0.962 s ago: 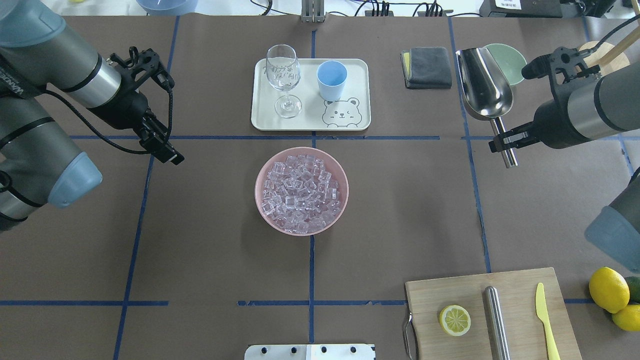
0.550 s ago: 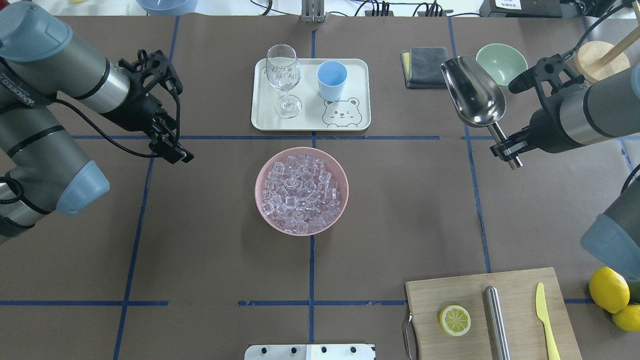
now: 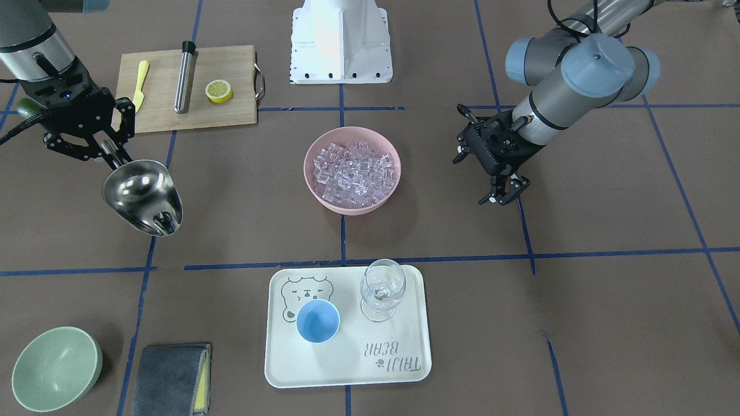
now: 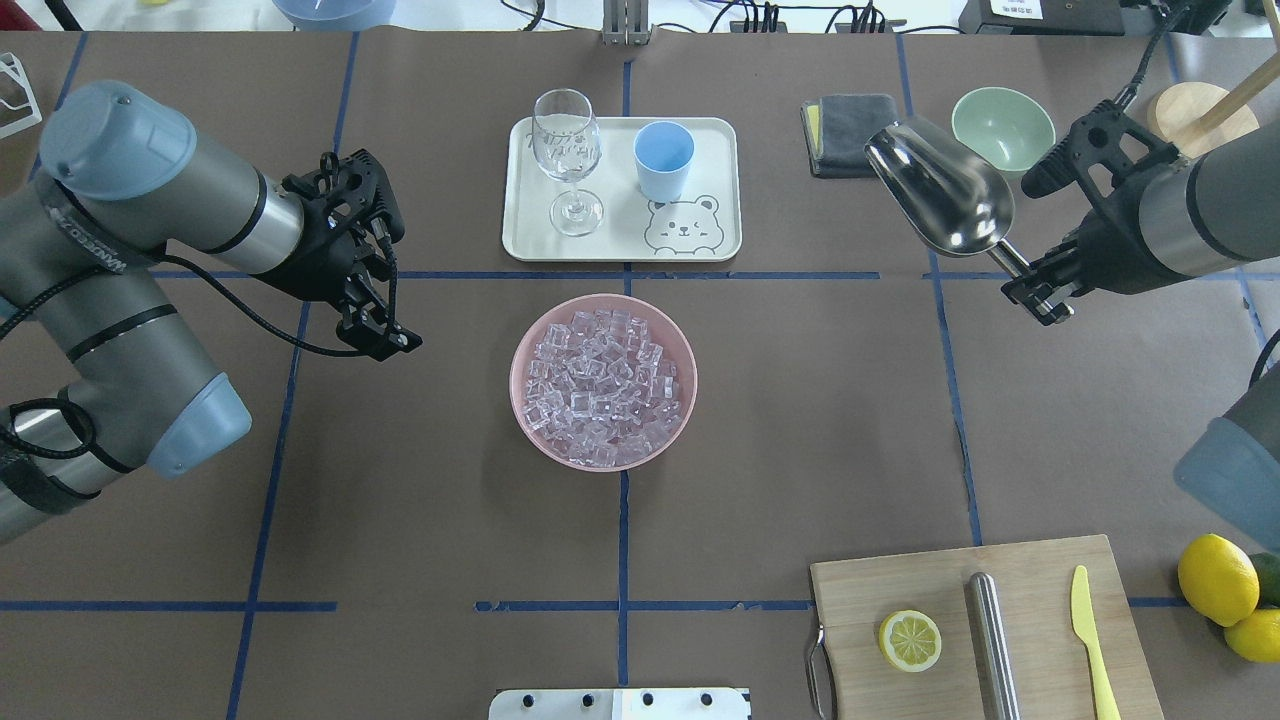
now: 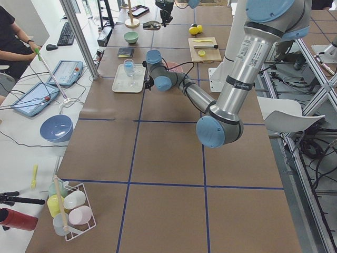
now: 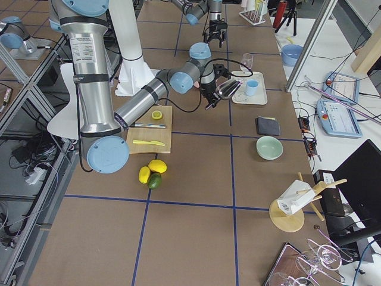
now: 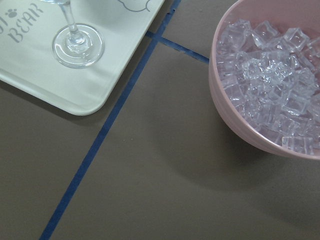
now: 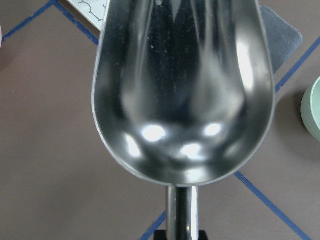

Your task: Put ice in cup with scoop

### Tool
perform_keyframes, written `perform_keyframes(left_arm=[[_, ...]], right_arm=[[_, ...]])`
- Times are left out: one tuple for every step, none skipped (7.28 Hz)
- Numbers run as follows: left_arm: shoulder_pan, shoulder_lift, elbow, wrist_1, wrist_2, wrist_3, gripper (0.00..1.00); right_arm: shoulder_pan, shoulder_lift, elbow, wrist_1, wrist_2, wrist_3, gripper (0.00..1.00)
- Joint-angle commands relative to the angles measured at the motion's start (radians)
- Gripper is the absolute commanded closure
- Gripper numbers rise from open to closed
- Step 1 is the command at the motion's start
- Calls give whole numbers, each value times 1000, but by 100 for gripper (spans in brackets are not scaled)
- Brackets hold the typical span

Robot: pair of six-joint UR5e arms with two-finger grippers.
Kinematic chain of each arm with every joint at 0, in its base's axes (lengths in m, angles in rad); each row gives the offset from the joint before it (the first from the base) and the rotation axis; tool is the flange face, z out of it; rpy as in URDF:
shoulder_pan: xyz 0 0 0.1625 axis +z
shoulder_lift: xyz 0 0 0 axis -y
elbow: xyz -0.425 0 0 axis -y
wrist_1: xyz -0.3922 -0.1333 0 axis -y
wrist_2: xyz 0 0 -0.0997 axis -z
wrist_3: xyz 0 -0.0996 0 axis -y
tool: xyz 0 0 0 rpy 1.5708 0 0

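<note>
The ice [image 4: 600, 385] fills a pink bowl [image 4: 520, 350] at the table's middle; it also shows in the left wrist view [image 7: 270, 80]. The light-blue cup [image 4: 663, 160] stands empty on a white tray [image 4: 722, 180] behind the bowl, next to a wine glass [image 4: 567, 150]. My right gripper [image 4: 1040, 290] is shut on the rod handle of the silver scoop [image 4: 940, 200], held in the air far right of the tray. The scoop's trough [image 8: 185, 90] is empty. My left gripper [image 4: 385, 335] hangs open and empty, left of the bowl.
A green bowl [image 4: 1003, 125] and a folded grey cloth [image 4: 850, 130] lie at the back right, near the scoop. A cutting board [image 4: 980, 630] with a lemon half, a steel cylinder and a yellow knife is at the front right. Lemons [image 4: 1217, 580] lie beside it.
My left gripper has moved right and slightly nearer, toward the pink bowl. My right arm has turned the scoop, swinging its mouth leftward, away from the green bowl.
</note>
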Motion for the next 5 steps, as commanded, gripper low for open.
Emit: perform_keyframes(left_arm=[[25, 8, 112, -278, 43, 4, 0], [45, 24, 166, -443, 37, 4, 0], [72, 25, 185, -504, 26, 1, 0], [95, 24, 187, -505, 26, -3, 0], [144, 15, 200, -506, 26, -14, 0]], right_arm=[[-9, 89, 18, -221, -31, -145, 100], [-50, 153, 54, -400, -90, -183, 100], [-110, 270, 54, -592, -171, -227, 100], [-156, 353, 53, -732, -249, -253, 100], [-193, 388, 53, -779, -272, -257, 100]])
